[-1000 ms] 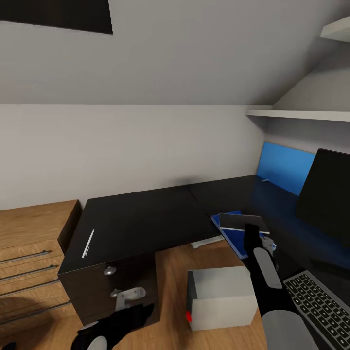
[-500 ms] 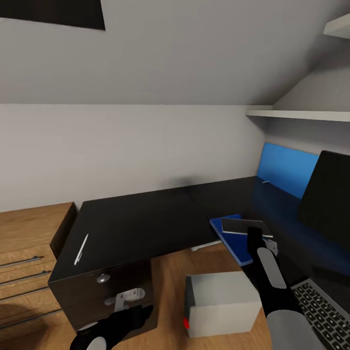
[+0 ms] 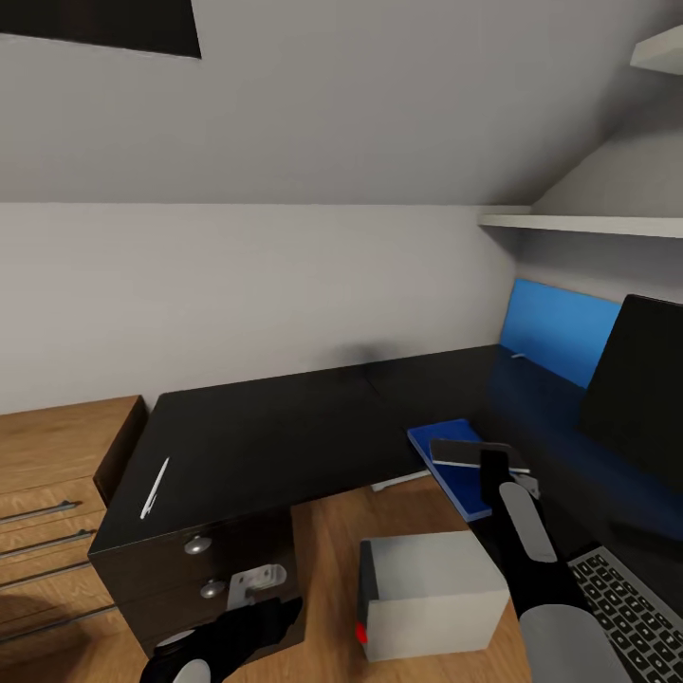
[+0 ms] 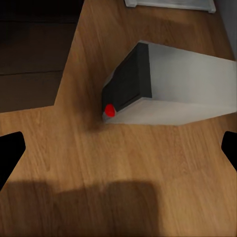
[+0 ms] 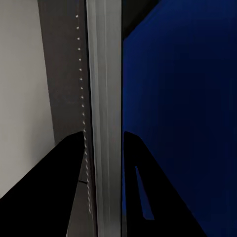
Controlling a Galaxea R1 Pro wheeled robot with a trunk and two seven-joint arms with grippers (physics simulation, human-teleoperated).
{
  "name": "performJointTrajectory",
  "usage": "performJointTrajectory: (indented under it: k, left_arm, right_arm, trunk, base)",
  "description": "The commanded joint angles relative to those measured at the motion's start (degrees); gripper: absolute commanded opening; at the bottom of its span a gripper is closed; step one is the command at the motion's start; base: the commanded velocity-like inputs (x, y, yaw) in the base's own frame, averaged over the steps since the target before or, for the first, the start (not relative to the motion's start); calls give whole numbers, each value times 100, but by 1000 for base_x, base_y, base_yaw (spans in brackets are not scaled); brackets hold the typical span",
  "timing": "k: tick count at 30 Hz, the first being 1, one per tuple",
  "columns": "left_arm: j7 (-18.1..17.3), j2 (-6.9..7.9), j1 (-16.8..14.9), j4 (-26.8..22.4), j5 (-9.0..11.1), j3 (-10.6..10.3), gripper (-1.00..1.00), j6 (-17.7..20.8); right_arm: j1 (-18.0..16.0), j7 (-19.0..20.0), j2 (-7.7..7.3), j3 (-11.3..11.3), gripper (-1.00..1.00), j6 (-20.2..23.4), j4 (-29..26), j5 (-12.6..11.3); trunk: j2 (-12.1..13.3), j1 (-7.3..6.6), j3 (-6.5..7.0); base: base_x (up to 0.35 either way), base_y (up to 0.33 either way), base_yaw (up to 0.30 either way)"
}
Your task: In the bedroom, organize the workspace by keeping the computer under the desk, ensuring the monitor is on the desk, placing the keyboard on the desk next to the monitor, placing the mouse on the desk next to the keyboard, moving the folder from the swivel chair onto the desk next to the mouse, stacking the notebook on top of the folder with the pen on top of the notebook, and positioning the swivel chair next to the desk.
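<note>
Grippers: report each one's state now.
Left gripper: open, holding nothing.
Right gripper: shut on the notebook, above the folder.

Wooden dresser [image 3: 57,474]: I see it left of the black table, metal bar handles on its drawers.
Wall shelf [image 3: 588,225]: white, upper right, under the sloped ceiling.
Blue panel [image 3: 555,327]: against the wall behind the table's far right edge.
Wood floor [image 3: 332,531]: bare planks.

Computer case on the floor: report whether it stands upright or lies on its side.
Upright. The computer stands upright on the wood floor, its narrow grey top facing up, dark front face with red button toward the drawers.
</note>
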Motion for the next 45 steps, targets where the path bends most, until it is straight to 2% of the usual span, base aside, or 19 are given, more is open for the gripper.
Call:
performJointTrajectory:
  k: [1, 17, 25, 32, 40, 45]
  left_arm:
    - [59, 5, -6, -8, 61, -12, 100, 0]
    - [60, 5, -6, 1, 60, -14, 100, -4]
    - [60, 5, -6, 1, 61, -21, 100, -2]
    - [60, 5, -6, 1, 63, -35, 100, 0]
    - [60, 5, -6, 4, 63, -182, 100, -8]
    - [60, 5, -6, 9, 64, -195, 100, -9]
  right_arm:
    - [-4, -9, 3, 4, -100, -37, -7, -57]
    - [-4, -12, 3, 258, -100, -44, 16, -57]
    - [-4, -12, -2, 279, -100, -46, 20, -44]
    - [-4, -19, -81, 280, -100, -44, 21, -56]
    - [-4, -19, -110, 280, -100, -45, 20, -57]
    - [-4, -18, -111, 280, -100, -45, 20, -57]
  trunk:
    - [-4, 0, -6]
    - [-4, 0, -6]
    - [-4, 0, -6]
    - [-4, 0, -6]
    - [-4, 0, -6]
    - [-4, 0, -6]
  base:
    - [0, 0, 0]
    - [36, 24, 0]
    - [3, 2, 0]
    - [0, 0, 0]
    - [57, -33, 0]
    - [15, -10, 0]
